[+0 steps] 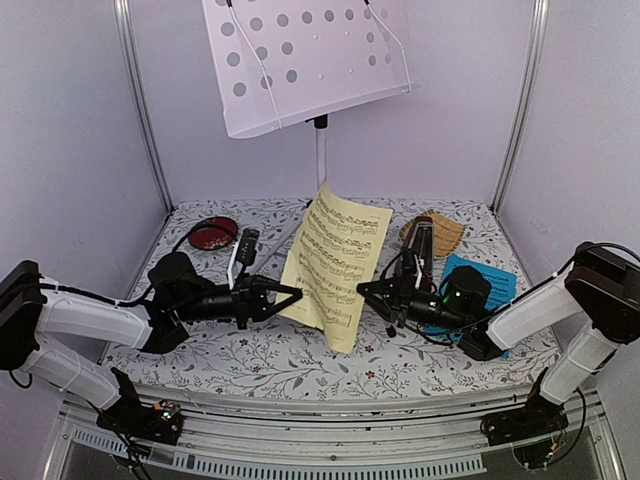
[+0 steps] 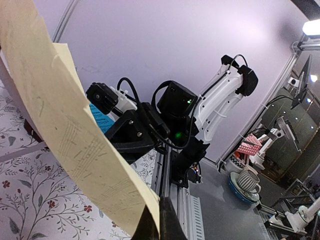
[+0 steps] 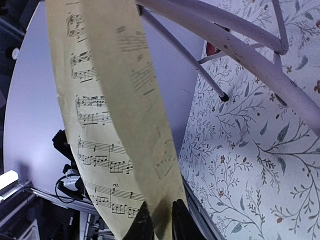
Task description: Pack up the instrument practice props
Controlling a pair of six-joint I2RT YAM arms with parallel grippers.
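A cream music sheet hangs upright and curved above the middle of the table, held by my left gripper. My left gripper is shut on its left lower edge; the sheet runs into the fingertips. My right gripper is slightly open and closing on its right lower edge; the sheet is between the fingers. The silver music stand with its white perforated desk stands at the back, and its legs show in the right wrist view. A dark brown metronome stands behind my right gripper. A blue sheet lies under my right arm.
A red bowl sits at the back left. A tan woven item lies behind the metronome. Walls close in the left, right and back sides.
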